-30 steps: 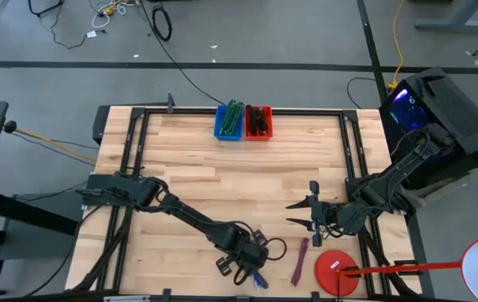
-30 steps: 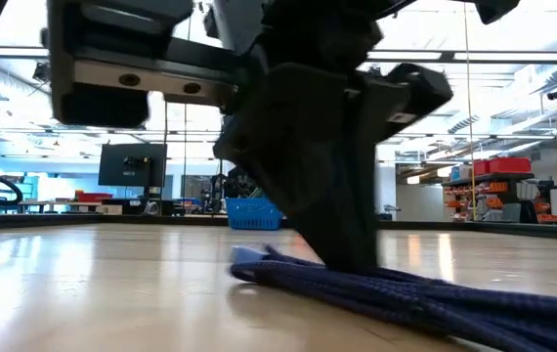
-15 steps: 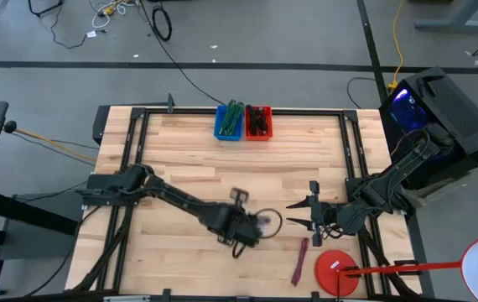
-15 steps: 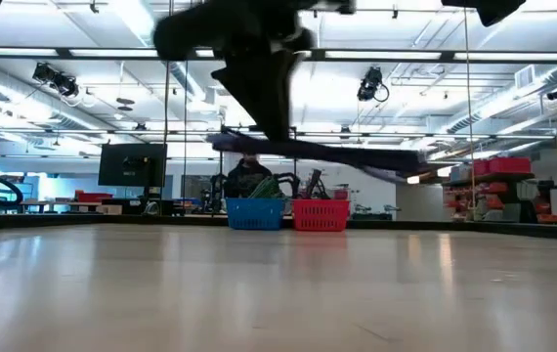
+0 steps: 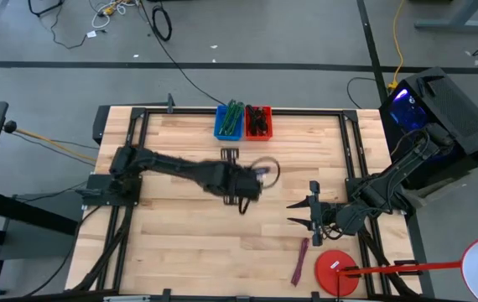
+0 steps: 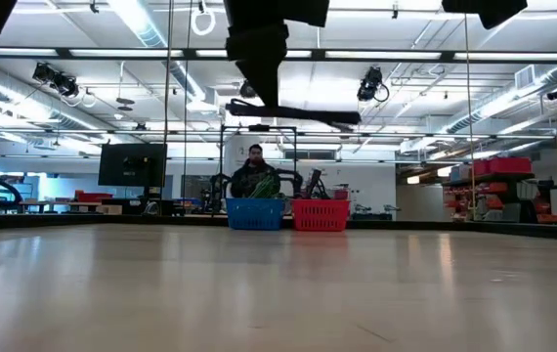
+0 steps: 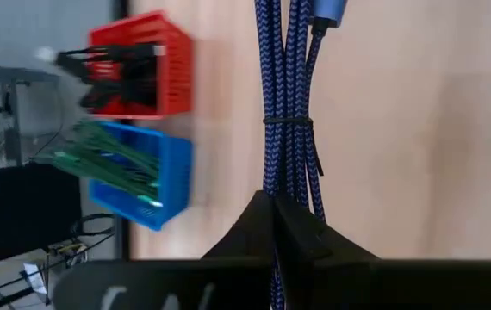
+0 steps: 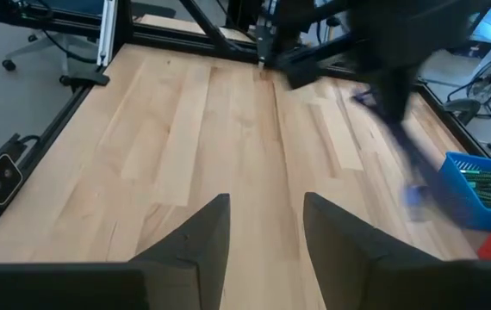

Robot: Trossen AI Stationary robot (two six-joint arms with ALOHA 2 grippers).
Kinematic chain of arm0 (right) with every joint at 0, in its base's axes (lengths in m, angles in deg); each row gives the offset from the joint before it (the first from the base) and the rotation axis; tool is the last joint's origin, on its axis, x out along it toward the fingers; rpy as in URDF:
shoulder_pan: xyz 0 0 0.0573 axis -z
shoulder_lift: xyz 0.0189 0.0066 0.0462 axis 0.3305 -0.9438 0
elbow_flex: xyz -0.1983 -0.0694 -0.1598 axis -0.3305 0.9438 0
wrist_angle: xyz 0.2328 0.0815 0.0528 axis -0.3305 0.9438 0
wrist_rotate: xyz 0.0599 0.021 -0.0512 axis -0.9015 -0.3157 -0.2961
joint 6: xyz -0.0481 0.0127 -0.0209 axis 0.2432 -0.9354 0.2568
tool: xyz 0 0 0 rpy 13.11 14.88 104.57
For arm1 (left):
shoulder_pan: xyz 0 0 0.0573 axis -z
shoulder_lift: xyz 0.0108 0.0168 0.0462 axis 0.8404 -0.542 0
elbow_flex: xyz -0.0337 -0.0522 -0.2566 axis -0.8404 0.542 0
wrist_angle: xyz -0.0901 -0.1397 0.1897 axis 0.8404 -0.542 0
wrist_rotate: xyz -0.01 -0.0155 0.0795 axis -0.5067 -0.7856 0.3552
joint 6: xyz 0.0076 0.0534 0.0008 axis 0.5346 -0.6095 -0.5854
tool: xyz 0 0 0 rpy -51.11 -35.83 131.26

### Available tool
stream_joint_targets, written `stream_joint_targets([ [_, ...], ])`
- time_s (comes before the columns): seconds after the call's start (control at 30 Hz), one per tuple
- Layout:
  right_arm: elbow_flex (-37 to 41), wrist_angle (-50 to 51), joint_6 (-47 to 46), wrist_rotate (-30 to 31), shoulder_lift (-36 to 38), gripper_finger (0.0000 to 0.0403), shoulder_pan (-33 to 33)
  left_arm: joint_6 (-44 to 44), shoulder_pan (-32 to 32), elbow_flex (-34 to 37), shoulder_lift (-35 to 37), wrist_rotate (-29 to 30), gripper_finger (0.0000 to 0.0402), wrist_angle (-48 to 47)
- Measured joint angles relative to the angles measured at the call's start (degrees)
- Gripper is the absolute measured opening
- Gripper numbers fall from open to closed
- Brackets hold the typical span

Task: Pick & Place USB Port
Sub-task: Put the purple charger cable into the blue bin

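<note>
The blue braided USB cable (image 7: 287, 95) is a bundle bound by a thin tie (image 7: 289, 120), with its plug (image 7: 328, 9) at the far end. My left gripper (image 5: 243, 183) is over the table's middle, shut on this bundle, a short way from the blue bin (image 5: 229, 124) and the red bin (image 5: 258, 123) at the far edge. The low view shows the cable (image 6: 293, 112) held level, high above the table. My right gripper (image 5: 299, 215) hovers open at the table's right and touches nothing. My left gripper pinches the blue cable bundle between its two shut fingers (image 7: 263, 226), at a part below the tie (image 7: 290, 185). The fingers point steeply down across the strands. The bundle is lifted clear of the table and sticks out roughly level past the fingertips (image 6: 293, 112).
A dark red cable (image 5: 300, 261) and a red disc (image 5: 337, 273) lie near the table's near right corner. The blue bin (image 7: 155, 176) holds green cables, and the red bin (image 7: 142, 69) holds dark ones. A person (image 6: 252, 168) sits beyond the far edge.
My left gripper has lifted the blue cable off the table by the near edge and carried it up and toward the far edge, nearer the bins. The cable hangs clear of the table now. My right arm has kept still.
</note>
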Motion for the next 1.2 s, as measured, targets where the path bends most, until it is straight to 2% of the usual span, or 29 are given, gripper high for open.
stream_joint_targets([
  [0.53,0.0,2.5,-2.8,0.0,0.0,0.015,0.0,-2.2,-15.8,0.0,10.4,-2.9,0.0001,4.0],
  [0.8,0.0,3.2,-4.6,0.0,0.0,0.015,0.0,-4.0,-25.0,0.0,11.8,-11.5,0.0001,10.2],
  [0.97,0.0,3.5,-5.9,-0.1,0.0,0.015,0.0,-3.7,-29.9,0.0,11.8,-13.5,0.0001,11.9],
  [1.03,0.0,4.2,-6.1,-0.1,0.0,0.015,0.0,-1.8,-31.7,0.0,11.8,-13.3,0.0001,12.0],
  [1.2,0.0,5.7,-8.3,-0.5,0.0,0.015,0.0,3.7,-36.3,0.0,11.8,-17.6,0.0001,12.2],
])
